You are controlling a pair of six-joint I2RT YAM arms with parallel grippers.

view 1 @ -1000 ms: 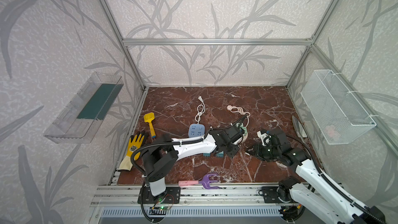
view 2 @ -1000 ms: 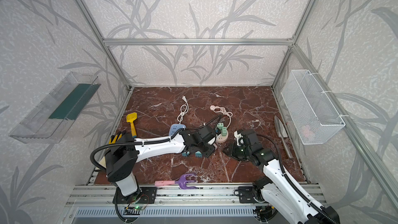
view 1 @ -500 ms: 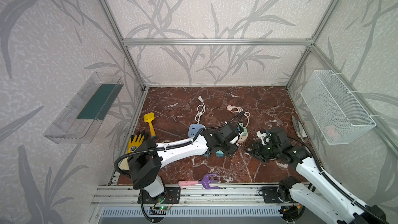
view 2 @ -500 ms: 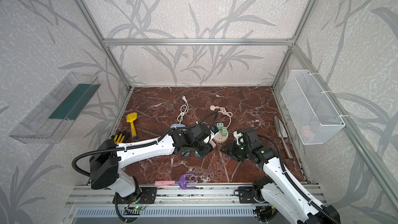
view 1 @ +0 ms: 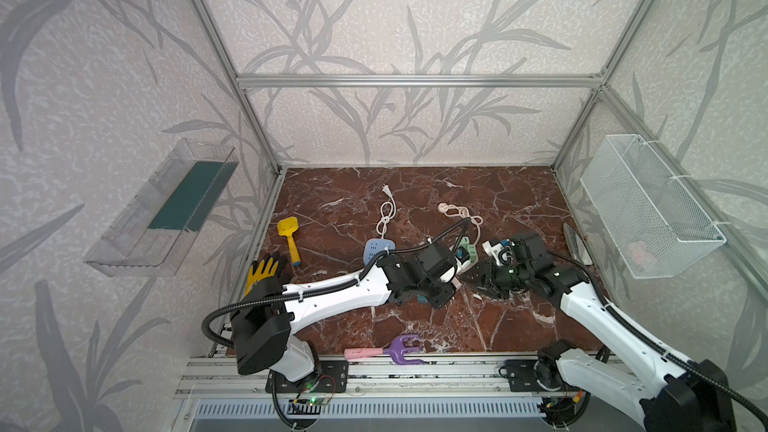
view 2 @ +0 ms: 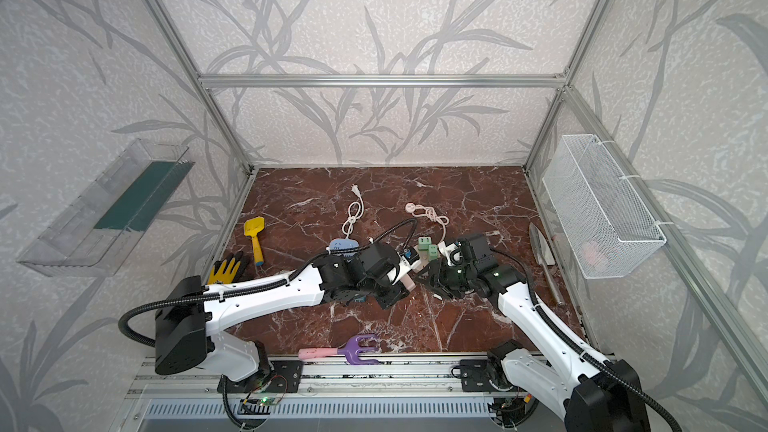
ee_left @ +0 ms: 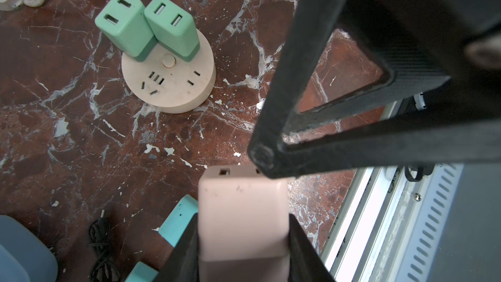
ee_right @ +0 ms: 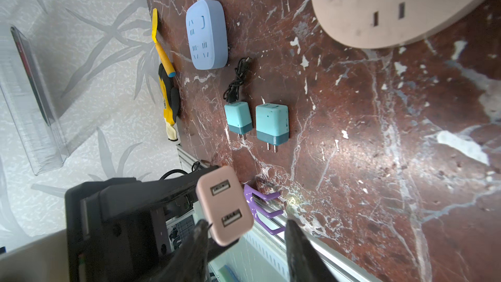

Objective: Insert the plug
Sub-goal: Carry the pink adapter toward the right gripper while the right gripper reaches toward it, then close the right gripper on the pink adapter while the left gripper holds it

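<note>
The pink plug [ee_left: 242,212] is held in the air near the round socket [ee_left: 176,96], on the side of the socket that has free slots. The left gripper [ee_left: 242,240] is clamped on the plug's two narrow sides. The end with the two USB ports points away from this gripper, and the prongs are hidden (I think they point back into the gripper, but I cannot see them). The right gripper [ee_right: 245,229] has its jaws apart. One finger [ee_right: 200,229] is right at the lower corner of the plug and the other is clear of it, so this gripper grips nothing. I judge the plug to be light and stiff, a small block of hard plastic. Its smooth walls may slip or turn between narrow pads. The best hold seems to be across the flat sides near the USB end, so that the prong end stays free for the socket. The two green plugs [ee_left: 146,28] already stand in the far half of the socket. Two teal plugs [ee_right: 254,123] lie flat, farther from the socket.
</note>
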